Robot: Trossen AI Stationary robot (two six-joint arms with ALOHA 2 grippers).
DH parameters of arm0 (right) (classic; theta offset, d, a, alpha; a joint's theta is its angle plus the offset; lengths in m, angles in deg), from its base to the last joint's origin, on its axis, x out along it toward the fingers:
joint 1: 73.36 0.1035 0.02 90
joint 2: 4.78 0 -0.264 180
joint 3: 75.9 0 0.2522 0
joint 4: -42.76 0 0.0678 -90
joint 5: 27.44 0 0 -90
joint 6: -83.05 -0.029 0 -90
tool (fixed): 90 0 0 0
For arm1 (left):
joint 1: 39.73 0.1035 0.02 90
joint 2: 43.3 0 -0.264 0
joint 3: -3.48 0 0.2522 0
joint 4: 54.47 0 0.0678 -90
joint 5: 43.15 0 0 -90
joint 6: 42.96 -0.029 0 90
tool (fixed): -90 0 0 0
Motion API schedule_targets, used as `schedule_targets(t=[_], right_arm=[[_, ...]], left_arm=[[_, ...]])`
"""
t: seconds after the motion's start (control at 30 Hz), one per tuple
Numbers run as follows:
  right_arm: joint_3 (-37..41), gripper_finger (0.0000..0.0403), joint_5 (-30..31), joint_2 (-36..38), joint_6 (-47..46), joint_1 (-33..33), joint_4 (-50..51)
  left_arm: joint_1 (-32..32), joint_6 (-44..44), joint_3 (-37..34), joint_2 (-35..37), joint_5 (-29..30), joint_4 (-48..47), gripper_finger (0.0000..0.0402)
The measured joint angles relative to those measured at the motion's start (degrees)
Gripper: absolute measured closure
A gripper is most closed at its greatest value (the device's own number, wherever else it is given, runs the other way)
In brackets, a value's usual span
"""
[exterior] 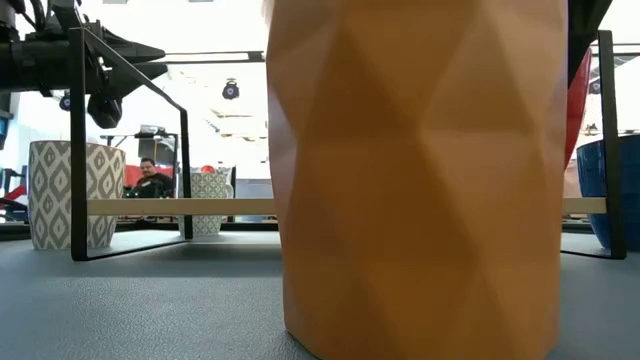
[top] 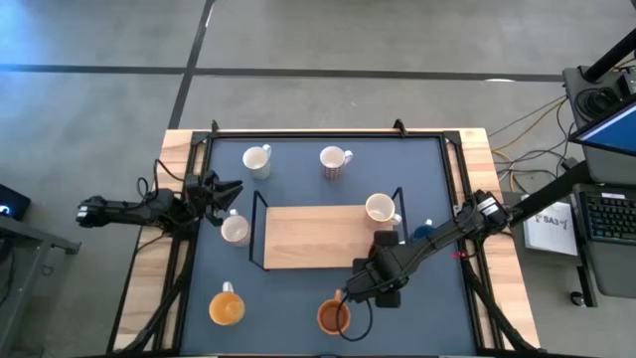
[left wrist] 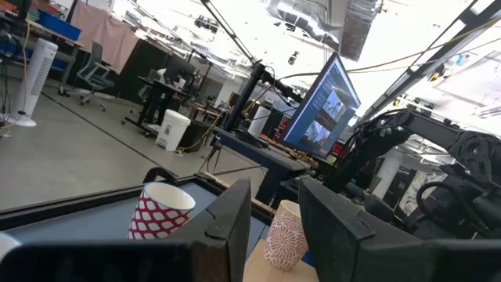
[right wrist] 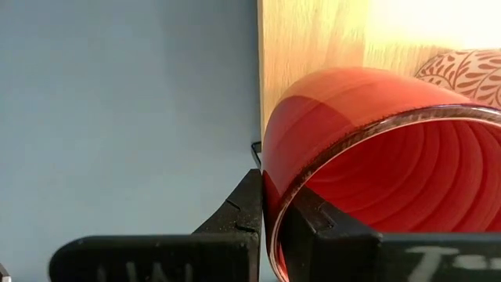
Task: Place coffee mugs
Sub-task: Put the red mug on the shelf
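The right gripper (right wrist: 270,227) is clamped on the rim of a red mug (right wrist: 376,157), one finger outside the wall and one inside, at the near edge of the wooden shelf board (top: 313,237) that sits in a black wire frame (top: 260,214) in the middle of the dark mat (top: 298,308). In the high view this gripper (top: 370,281) sits over the board's front right corner, and the red mug is hidden under the arm.

The left gripper (top: 231,189) hangs at the left side of the mat with its jaws apart and nothing between them, just behind a cream mug (top: 236,229).

Two more pale mugs stand toward the back: a white mug (top: 257,159) and a red-patterned mug (top: 333,160). Another cream mug (top: 381,208) sits on the board's right end. A blue mug (top: 424,232) shows just right of the frame, partly under the right arm. Two orange mugs stand at the front: one at the left (top: 227,306), one near the middle (top: 333,316), just in front of the right gripper
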Motion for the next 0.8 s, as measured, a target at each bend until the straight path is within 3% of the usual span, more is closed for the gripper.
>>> schedule_targets(t=[0.8], right_arm=[[0.0,0.0369,0.0,0.0,1.9,-0.8,-0.6]], left_arm=[[0.0,0.0,0.0,0.0,0.0,0.0,0.0309]])
